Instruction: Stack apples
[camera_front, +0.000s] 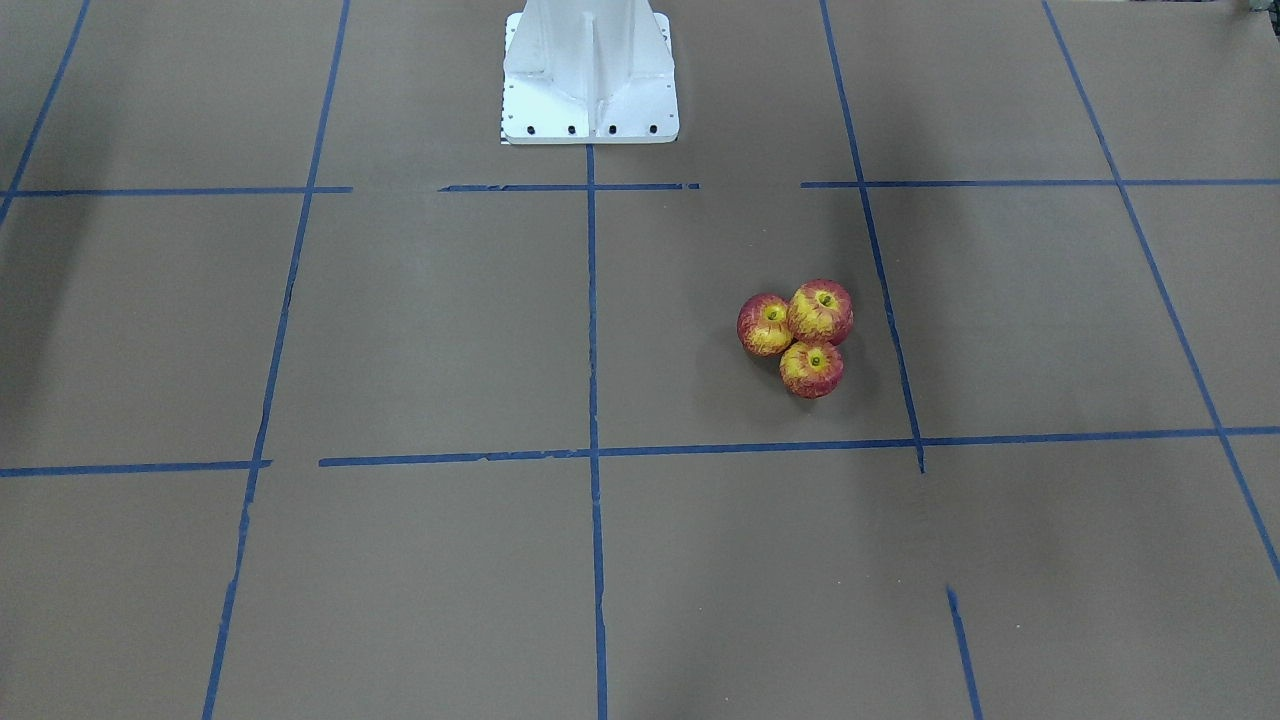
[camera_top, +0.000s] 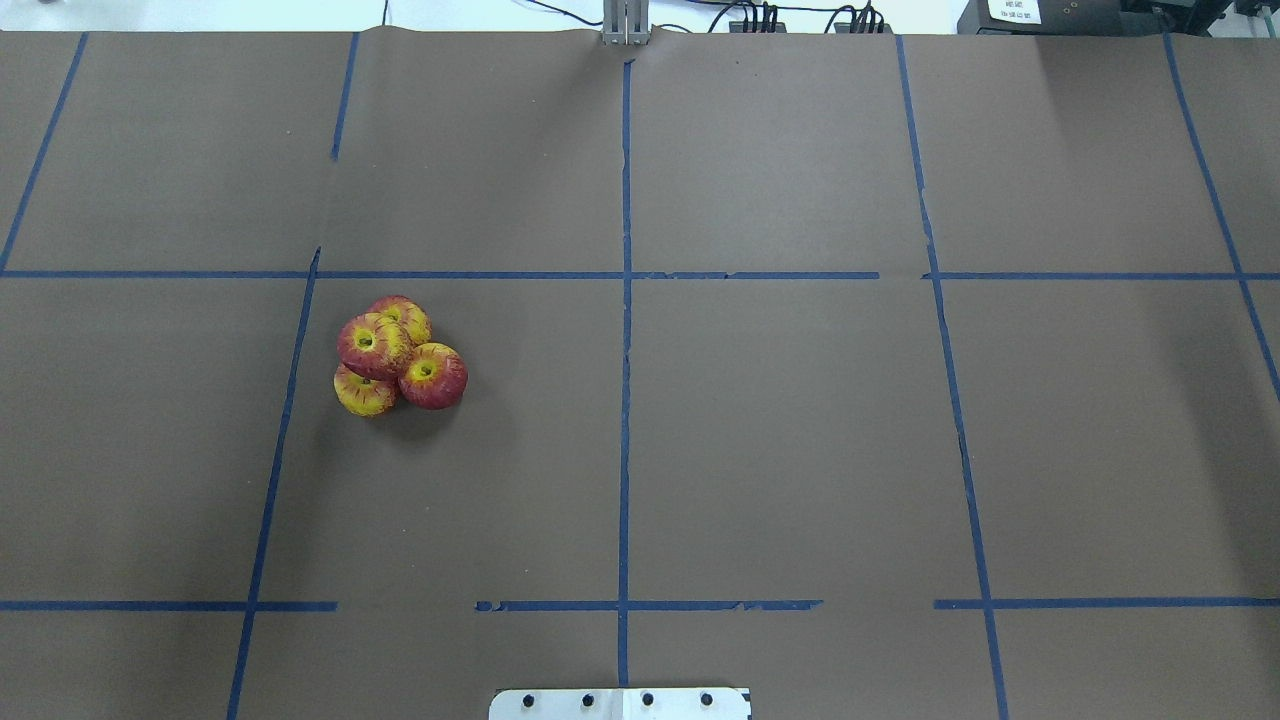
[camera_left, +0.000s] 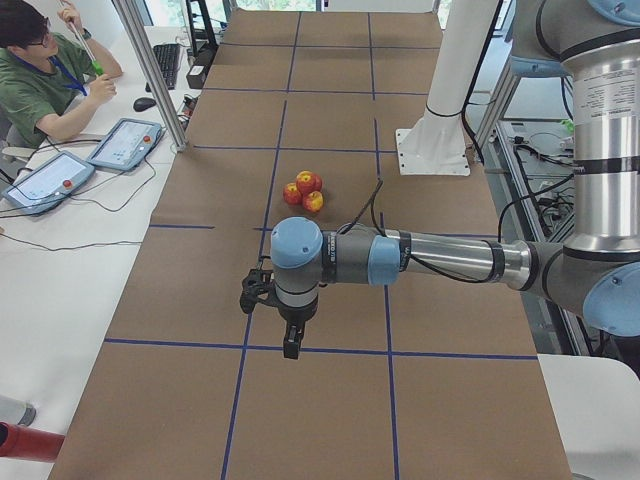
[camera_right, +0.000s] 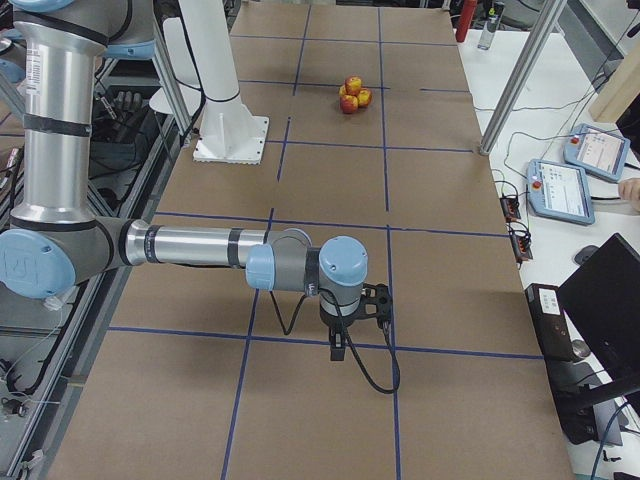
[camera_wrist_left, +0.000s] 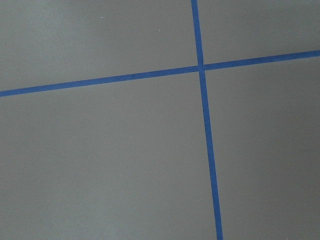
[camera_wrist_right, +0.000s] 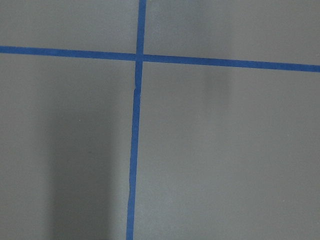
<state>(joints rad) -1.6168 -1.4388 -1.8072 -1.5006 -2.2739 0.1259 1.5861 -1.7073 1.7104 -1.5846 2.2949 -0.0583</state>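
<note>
Glossy red-yellow apples piled, seemingly four; states of left claw and right claw unclear.

Four apples cluster on the brown table, one resting atop the others.

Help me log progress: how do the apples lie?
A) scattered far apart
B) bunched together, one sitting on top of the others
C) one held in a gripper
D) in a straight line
B: in the overhead view the top apple rests on the other apples, all bunched together.
</note>
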